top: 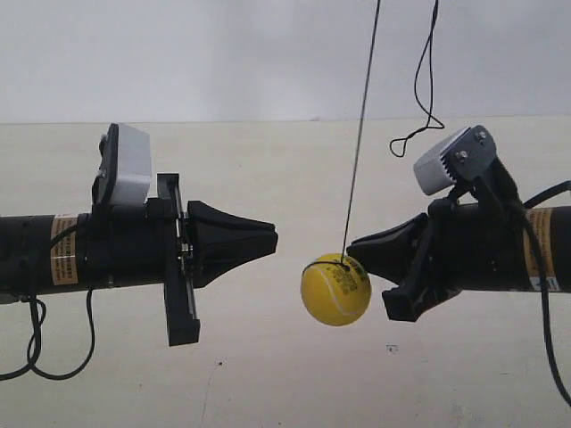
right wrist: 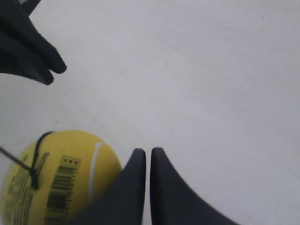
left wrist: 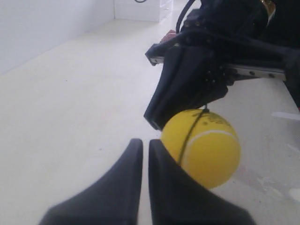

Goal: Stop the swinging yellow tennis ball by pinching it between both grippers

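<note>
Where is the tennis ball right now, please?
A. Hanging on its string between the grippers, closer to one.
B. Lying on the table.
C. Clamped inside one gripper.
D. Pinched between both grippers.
A: the tennis ball hangs on its string, with open space to the gripper at the exterior view's left and much nearer the gripper at the exterior view's right.
</note>
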Robot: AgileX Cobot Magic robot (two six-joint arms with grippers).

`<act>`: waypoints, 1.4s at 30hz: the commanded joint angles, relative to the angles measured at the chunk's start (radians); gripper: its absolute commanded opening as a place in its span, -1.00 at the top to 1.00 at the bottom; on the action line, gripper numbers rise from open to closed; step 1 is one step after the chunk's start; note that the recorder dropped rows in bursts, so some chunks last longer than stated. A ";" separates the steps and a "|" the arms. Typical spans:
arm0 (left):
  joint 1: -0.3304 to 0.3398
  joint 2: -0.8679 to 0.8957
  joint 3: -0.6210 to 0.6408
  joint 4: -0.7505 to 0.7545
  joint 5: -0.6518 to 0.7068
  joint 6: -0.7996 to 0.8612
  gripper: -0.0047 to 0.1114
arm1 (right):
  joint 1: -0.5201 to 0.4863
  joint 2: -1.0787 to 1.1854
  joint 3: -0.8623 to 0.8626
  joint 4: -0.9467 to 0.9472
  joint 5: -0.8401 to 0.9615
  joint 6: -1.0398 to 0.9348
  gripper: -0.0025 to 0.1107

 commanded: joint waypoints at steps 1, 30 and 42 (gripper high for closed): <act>-0.025 0.006 0.007 -0.011 0.004 0.005 0.84 | 0.000 0.040 0.002 0.014 -0.120 -0.038 0.96; -0.074 0.073 -0.004 0.029 -0.033 -0.035 0.84 | 0.000 -0.042 0.002 -0.077 0.036 0.107 0.96; -0.074 0.073 -0.004 0.029 -0.022 -0.035 0.84 | 0.000 -0.042 0.002 -0.139 -0.040 0.151 0.96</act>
